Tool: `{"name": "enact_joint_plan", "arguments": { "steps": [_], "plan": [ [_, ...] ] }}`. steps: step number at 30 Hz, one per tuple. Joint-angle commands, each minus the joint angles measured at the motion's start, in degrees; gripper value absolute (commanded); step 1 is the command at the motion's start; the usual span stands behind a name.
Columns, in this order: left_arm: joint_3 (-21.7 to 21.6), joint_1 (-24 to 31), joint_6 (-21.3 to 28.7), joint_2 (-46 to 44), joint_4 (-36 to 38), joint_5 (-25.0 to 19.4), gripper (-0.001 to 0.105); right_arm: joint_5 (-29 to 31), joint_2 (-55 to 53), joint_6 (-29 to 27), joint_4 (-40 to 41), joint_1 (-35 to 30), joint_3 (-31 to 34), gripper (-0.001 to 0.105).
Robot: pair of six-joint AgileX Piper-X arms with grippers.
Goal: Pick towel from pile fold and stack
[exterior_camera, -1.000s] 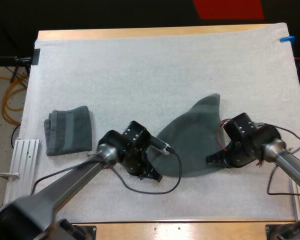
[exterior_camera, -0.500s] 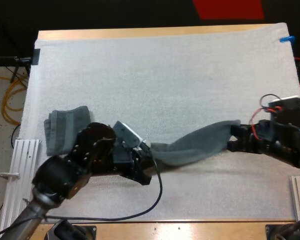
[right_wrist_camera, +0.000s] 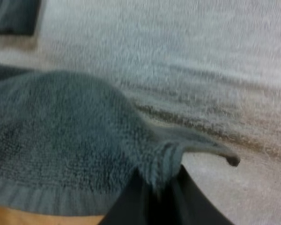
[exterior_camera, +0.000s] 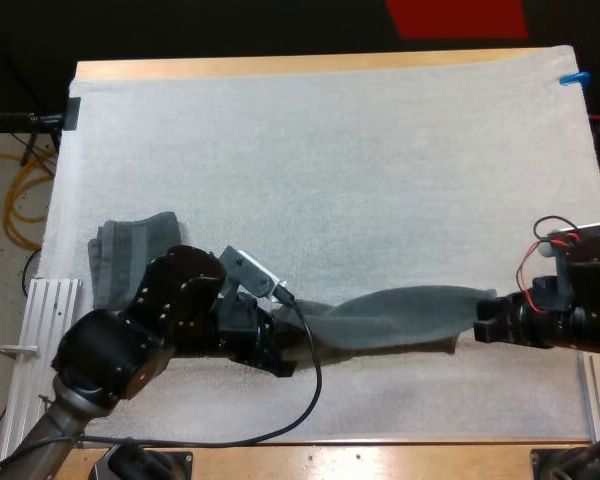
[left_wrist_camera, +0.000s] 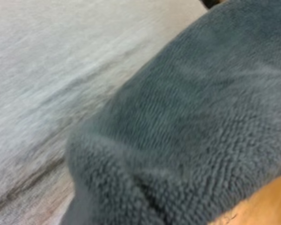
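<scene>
**Towel** (exterior_camera: 400, 315): dark grey-green, strung as a narrow, sagging band between the two grippers. It is well above the white mat (exterior_camera: 330, 150), with a shadow under it. The band starts near the folded towel (exterior_camera: 135, 258), on its near right side, and runs away from it toward the mat's right end.

**Left gripper** (exterior_camera: 280, 350): just beside the folded towel and closed on the band's nearer end. I judge this from the high view, where the cloth runs straight into the gripper and hangs from it.

**Right gripper** (exterior_camera: 483, 322): well apart from the folded towel, at the band's far end. Its wrist view shows the two black fingers pinched tight on a bunched corner, with a thin flap of hem sticking out past them.

**Why held so (judgement):** one grip at each end with the arms spread draws a crumpled cloth out long. That lets it be laid flat and its edges found for folding. The folded towel lies off to one side, probably as the base of the stack, clear of the working stretch of mat.

**Hard to make out:**
- Terry pile lies close across the left wrist view, so the pinch itself and which part of the towel it holds cannot be told.
- The left arm's bulk covers the folded towel's near right corner.
- The band is rolled on itself, so I cannot tell whether both grips are on the same edge.
</scene>
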Motion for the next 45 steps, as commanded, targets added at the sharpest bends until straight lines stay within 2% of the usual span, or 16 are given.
{"name": "enact_joint_plan", "arguments": {
  "steps": [1, 4, 8, 11, 15, 18, 26, 34, 37, 38, 40, 42, 45],
  "plan": [
    [0.46, -0.22, 0.11, 0.48, -1.20, -0.89, 0.000, 0.26, 0.71, -0.58, -0.88, 0.11, 0.19, 0.000],
    [2.09, 0.08, 0.86, 3.00, -4.96, -3.96, 0.000, 1.45, 4.05, -0.58, -4.19, 0.09, 1.91, 0.000],
    [3.33, 2.34, 3.34, 8.97, -12.61, -4.60, 0.000, 5.70, 11.36, -0.58, -14.11, 0.00, 5.57, 0.000],
    [3.48, 5.67, 6.15, 15.27, -21.65, -4.61, 0.000, 8.56, 17.81, -0.56, -23.88, 0.00, 6.98, 0.000],
    [3.48, 10.56, 6.77, 24.42, -31.66, -3.69, 0.000, 8.67, 26.67, -0.24, -35.97, 0.00, 7.03, 0.000],
    [3.48, 14.08, 6.77, 30.48, -34.97, -1.29, 0.000, 10.01, 32.92, -0.01, -42.23, 0.00, 7.03, 0.000],
    [3.48, 20.59, 6.77, 41.47, -41.04, 5.03, 0.000, 16.66, 42.12, 2.45, -50.69, 0.00, 7.03, 0.000],
    [3.48, 22.86, 7.18, 44.79, -46.90, 5.34, 0.001, 21.25, 44.46, 2.33, -56.77, 0.00, 7.03, 0.000],
    [3.48, 22.85, 7.72, 44.81, -48.42, 5.34, 0.010, 22.13, 44.44, 2.18, -59.02, 0.00, 7.03, 0.000],
    [3.48, 22.85, 7.71, 44.81, -49.03, 5.34, 0.017, 22.08, 44.44, 2.19, -59.90, 0.00, 7.03, 0.002],
    [3.46, 22.85, 7.71, 44.81, -49.49, 5.34, 0.028, 21.55, 44.44, 2.19, -61.14, -0.02, 7.03, 0.012],
    [3.16, 22.85, 7.71, 44.81, -49.79, 5.52, 0.045, 21.25, 44.44, 2.21, -62.20, -0.24, 7.03, 0.033],
    [2.06, 22.85, 7.71, 44.81, -49.77, 7.41, 0.060, 21.40, 44.44, 2.36, -63.08, -0.99, 6.60, 0.067]
  ]
}}
